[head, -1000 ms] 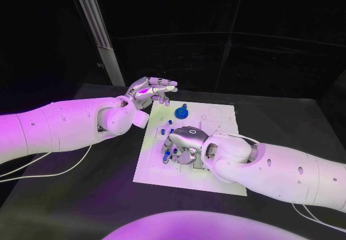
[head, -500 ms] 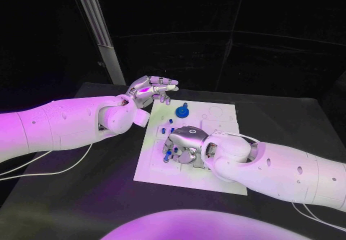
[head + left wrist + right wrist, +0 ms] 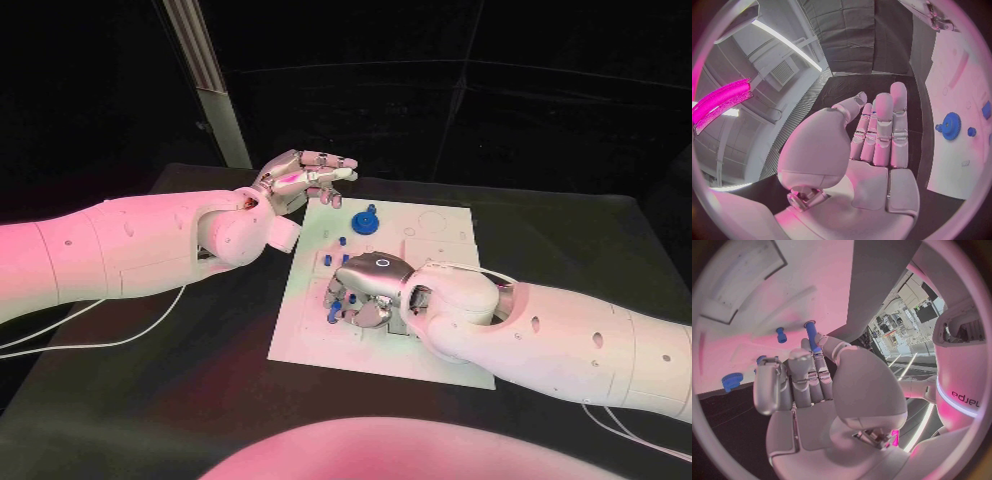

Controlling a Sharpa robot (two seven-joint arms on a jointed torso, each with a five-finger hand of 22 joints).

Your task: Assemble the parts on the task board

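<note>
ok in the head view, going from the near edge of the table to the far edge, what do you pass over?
Near edge of the white task board → right hand over the small blue parts → blue gear → left hand by the board's far corner.

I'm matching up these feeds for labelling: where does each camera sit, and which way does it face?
Head view: on the robot's head, looking down at the task board; both arms, left hand, right hand.
Left wrist view: behind the open left hand, facing the board's edge and blue gear.
Right wrist view: behind the right hand, which pinches a blue peg.
Shared: board, gear.
</note>
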